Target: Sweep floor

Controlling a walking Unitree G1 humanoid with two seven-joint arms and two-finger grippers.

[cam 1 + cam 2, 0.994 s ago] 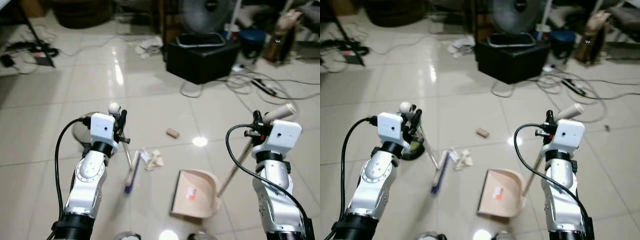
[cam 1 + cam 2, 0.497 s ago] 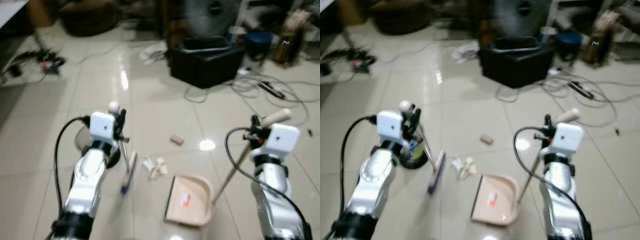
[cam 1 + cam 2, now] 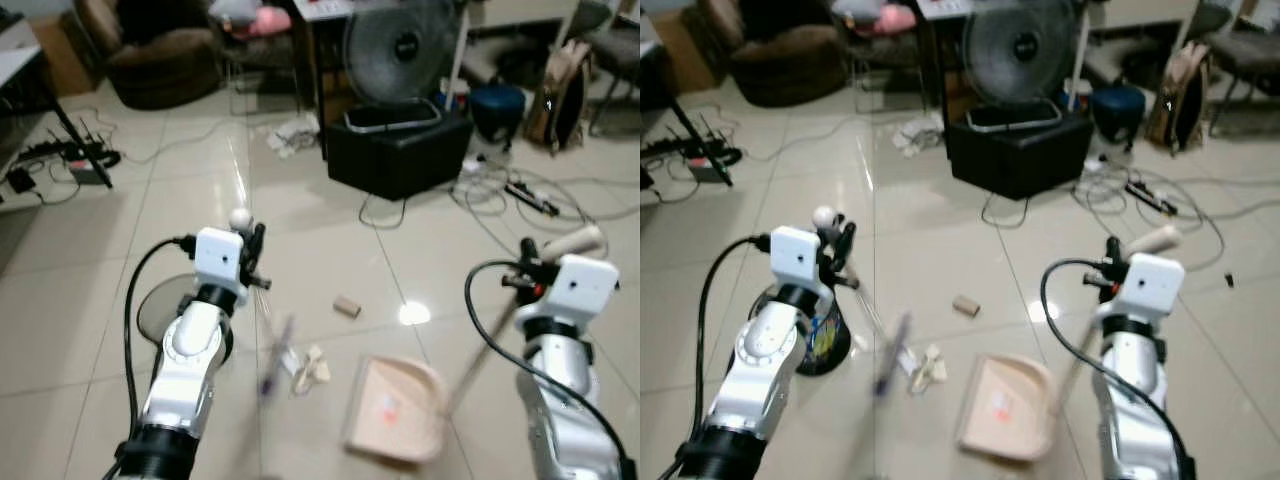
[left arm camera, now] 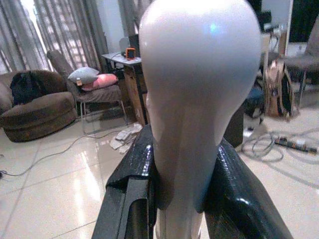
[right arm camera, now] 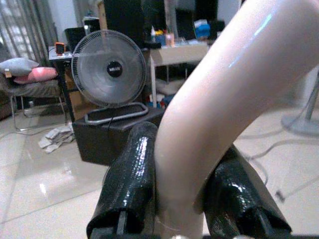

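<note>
Left gripper (image 3: 252,240) clamps the broom handle (image 4: 197,99), its blurred brush head (image 3: 272,362) beside the crumpled paper scraps (image 3: 310,368), while right gripper (image 3: 528,275) grips the dustpan handle (image 5: 224,99), holding the pink dustpan (image 3: 395,408) on the tiles near the scraps, likely as catcher.

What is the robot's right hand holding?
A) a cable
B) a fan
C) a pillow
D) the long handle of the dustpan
D: the right gripper has its jaws closed around the pale dustpan handle, which slants down to the dustpan on the floor in the head views.
</note>
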